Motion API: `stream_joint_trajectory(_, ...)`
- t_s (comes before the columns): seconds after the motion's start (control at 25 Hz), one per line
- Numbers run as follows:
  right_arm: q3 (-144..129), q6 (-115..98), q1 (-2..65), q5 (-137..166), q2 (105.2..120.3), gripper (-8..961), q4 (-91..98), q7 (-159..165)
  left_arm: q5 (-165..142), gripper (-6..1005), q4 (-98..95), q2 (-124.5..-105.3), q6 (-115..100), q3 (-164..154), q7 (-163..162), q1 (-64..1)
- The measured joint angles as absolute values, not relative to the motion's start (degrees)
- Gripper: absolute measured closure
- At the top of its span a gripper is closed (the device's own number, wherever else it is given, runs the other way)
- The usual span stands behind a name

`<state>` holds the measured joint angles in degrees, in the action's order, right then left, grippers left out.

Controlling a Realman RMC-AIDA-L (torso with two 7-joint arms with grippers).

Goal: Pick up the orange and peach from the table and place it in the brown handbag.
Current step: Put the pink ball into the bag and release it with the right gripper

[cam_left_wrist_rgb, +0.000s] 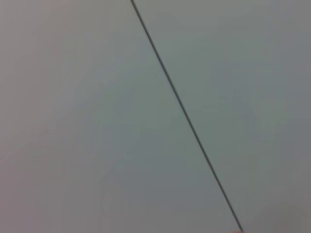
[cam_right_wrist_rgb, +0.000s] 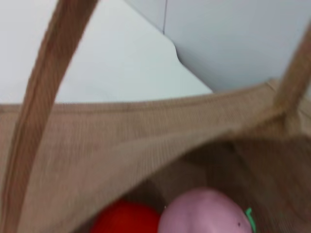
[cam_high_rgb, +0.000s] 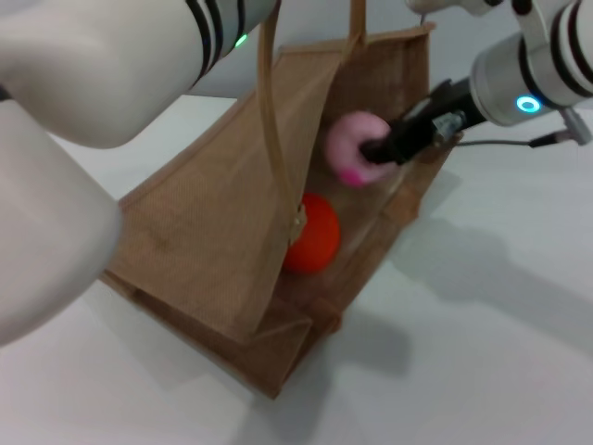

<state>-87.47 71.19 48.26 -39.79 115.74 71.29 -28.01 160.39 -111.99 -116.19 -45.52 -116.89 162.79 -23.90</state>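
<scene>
The brown handbag (cam_high_rgb: 204, 232) stands tilted on the white table (cam_high_rgb: 500, 324), with its mouth open and one long handle (cam_high_rgb: 271, 120) pulled up out of the top of the head view. The orange (cam_high_rgb: 313, 236) lies inside the bag. My right gripper (cam_high_rgb: 375, 151) is shut on the pale pink peach (cam_high_rgb: 345, 141) and holds it in the bag's mouth, above the orange. The right wrist view shows the peach (cam_right_wrist_rgb: 204, 213) and the orange (cam_right_wrist_rgb: 126, 221) side by side inside the bag (cam_right_wrist_rgb: 146, 131). My left arm fills the upper left; its gripper is out of view.
The bag's second handle (cam_high_rgb: 356, 23) rises at the far rim. White table (cam_right_wrist_rgb: 121, 63) lies beyond the bag, ending at a grey wall (cam_right_wrist_rgb: 233, 39). The left wrist view shows only a plain grey surface with a thin dark line (cam_left_wrist_rgb: 184, 111).
</scene>
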Motion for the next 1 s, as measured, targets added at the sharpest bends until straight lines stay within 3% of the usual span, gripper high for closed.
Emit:
stream_joint_trajectory(0.64, -81.7, 53.7, 57.9, -48.5, 115.44, 596, 45.1, -38.3, 160.1, 818, -113.5, -116.19, -45.7, -117.9, 162.8, -24.1)
stream_joint_trajectory(0.88, -82.2, 52.5, 58.3, -48.6, 115.64, 595, 45.0, -38.4, 160.0, 815, -113.3, -116.19, -45.8, -117.9, 162.8, -24.0)
stream_joint_trajectory(0.96, -82.0, 52.5, 58.3, -48.6, 115.61, 403, 45.0, -38.3, 159.9, 814, -113.2, -116.19, -45.8, -117.9, 162.8, -23.9)
stream_joint_trajectory(1.0, -81.9, 52.6, 58.3, -48.6, 115.59, 365, 45.0, -38.3, 159.9, 813, -113.2, -116.19, -45.9, -117.7, 162.8, -23.8)
